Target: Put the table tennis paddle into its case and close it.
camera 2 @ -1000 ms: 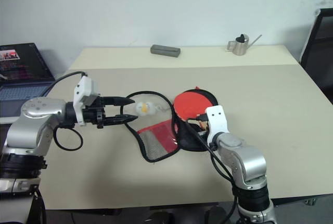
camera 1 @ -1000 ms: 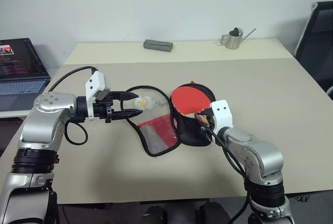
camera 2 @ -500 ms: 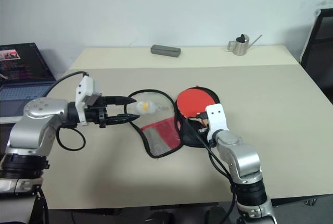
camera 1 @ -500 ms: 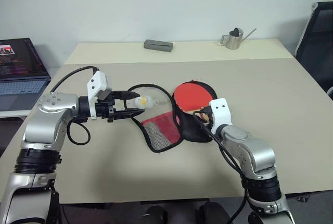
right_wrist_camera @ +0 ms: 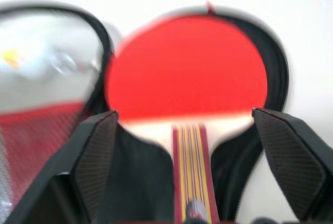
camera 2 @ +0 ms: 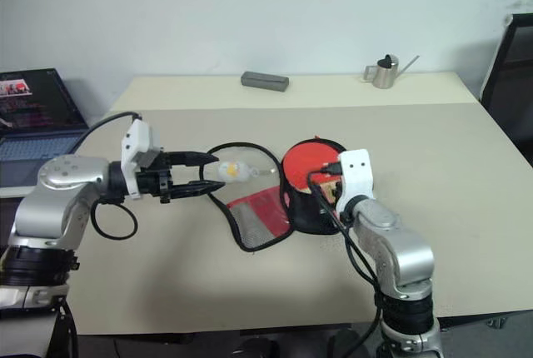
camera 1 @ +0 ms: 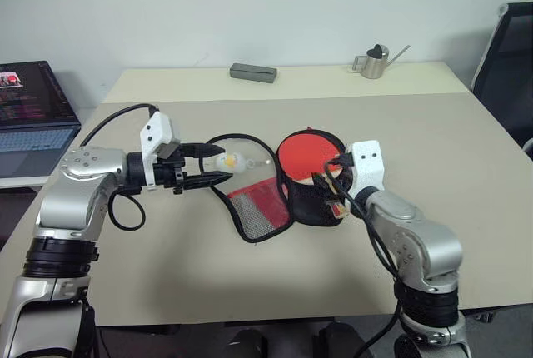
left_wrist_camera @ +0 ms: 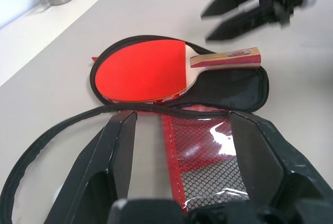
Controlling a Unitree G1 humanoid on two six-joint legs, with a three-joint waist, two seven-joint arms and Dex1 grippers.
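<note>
Paddle (left_wrist_camera: 143,70) lies flat inside the open case (left_wrist_camera: 229,91) on the worktop (camera 1: 466,150), red face up, blade seated in the round end and the wooden handle pointing toward my right gripper (left_wrist_camera: 244,8). That gripper stands open just above the handle end, holding nothing. My left gripper (camera 1: 208,166) is at the lifted flap (camera 1: 254,208) of the case, beside the small plush charm (camera 1: 226,161); its fingers are partly apart with the black zip edge running between them, though I cannot confirm a firm hold on it.

Assessment of handling: the paddle is light and rigid and, in my judgement, needs no further grip. The case is soft fabric, limp, with a mesh pocket that folds and sags; it will not hold its shape when pushed. The flap is best taken at its stiffer black trimmed rim, near the charm, and folded over the blade. The zip pull is small; the charm offers the better purchase. The base half may slide on the smooth worktop and should be steadied.
</note>
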